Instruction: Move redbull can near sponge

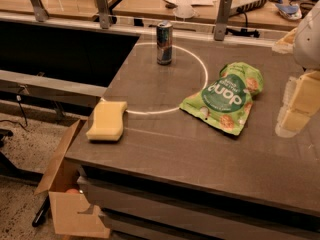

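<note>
The redbull can (164, 43) stands upright at the back of the grey table, inside a white circle marked on the top. The pale yellow sponge (107, 120) lies flat at the table's front left corner, well apart from the can. My gripper (296, 106) hangs at the right edge of the view, above the table's right side, far from both the can and the sponge. It holds nothing that I can see.
A green snack bag (227, 97) lies right of centre on the table (165, 149), between the gripper and the can. An open tan cardboard box (67, 199) sits on the floor below the front left corner. Rail posts (222, 16) line the back edge.
</note>
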Controlling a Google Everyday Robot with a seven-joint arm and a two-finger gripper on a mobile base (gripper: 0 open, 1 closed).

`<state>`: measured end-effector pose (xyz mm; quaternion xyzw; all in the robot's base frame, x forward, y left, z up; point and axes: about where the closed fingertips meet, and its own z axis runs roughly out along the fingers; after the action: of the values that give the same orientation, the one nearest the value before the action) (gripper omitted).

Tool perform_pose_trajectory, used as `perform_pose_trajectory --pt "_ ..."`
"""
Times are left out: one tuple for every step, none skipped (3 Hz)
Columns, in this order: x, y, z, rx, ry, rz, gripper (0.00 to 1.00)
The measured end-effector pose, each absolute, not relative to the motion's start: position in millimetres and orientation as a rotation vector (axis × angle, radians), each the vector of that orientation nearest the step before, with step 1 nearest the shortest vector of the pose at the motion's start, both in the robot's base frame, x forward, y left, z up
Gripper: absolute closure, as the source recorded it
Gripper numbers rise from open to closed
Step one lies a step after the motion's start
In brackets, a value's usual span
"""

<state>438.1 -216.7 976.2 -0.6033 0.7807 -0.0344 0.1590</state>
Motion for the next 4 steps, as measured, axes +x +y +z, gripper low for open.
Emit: perform_pose_trajectory --pt "438.1 -216.6 976.2 -1.725 2.232 -0.099 0.00" --pt "449.7 -220.3 980.2 -1.636 2.212 -0.063 0.00" --pt "473.5 -233.9 984.0 -1.395 2.178 0.012 0.00" --pt "496.1 -242.5 976.6 -1.176 2.133 0.071 0.00"
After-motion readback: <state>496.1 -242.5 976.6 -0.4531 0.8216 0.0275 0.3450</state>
